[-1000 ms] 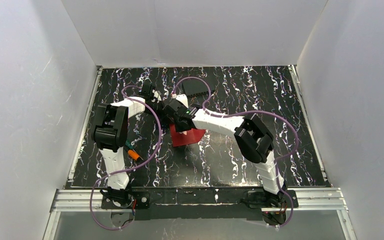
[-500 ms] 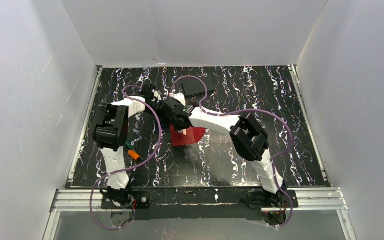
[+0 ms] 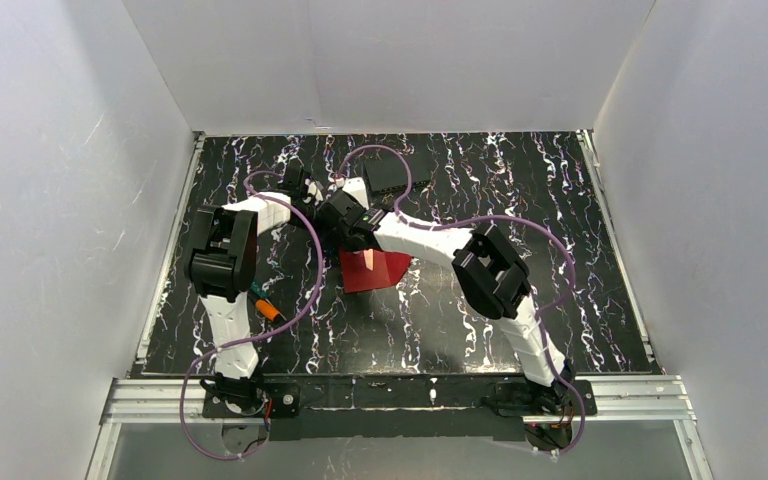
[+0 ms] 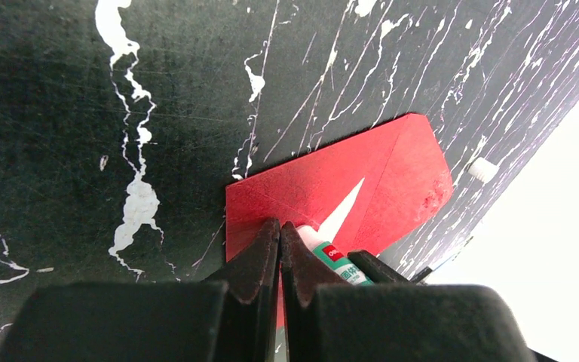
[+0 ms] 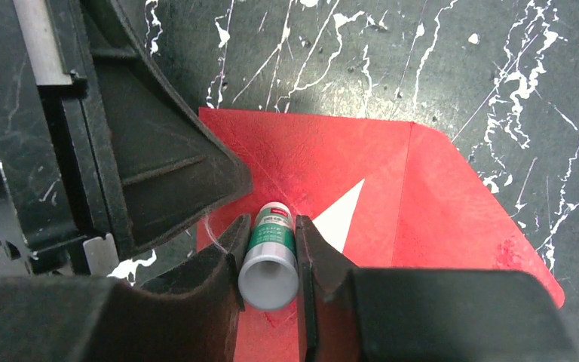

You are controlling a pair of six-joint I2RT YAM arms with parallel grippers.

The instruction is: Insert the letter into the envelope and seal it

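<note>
Tally: 2 robot arms, left arm (image 3: 222, 262) & right arm (image 3: 495, 280), so 2 grippers, left gripper (image 4: 280, 235) & right gripper (image 5: 273, 230), w/ 2 fingers ea. 1 red envelope (image 5: 437, 188). 1 letter (image 5: 344, 215), only a white triangular bit of it visible. 1 glue stick (image 5: 270, 264). 1 dark block (image 3: 385, 177). 1 orange-and-green pen-like item (image 3: 266, 304). 1 small white cap-like piece (image 4: 483, 169). 2 purple cables (image 3: 312, 270), 1 per arm. 1 table (image 3: 480, 320). 3 white walls (image 3: 390, 60).
</note>
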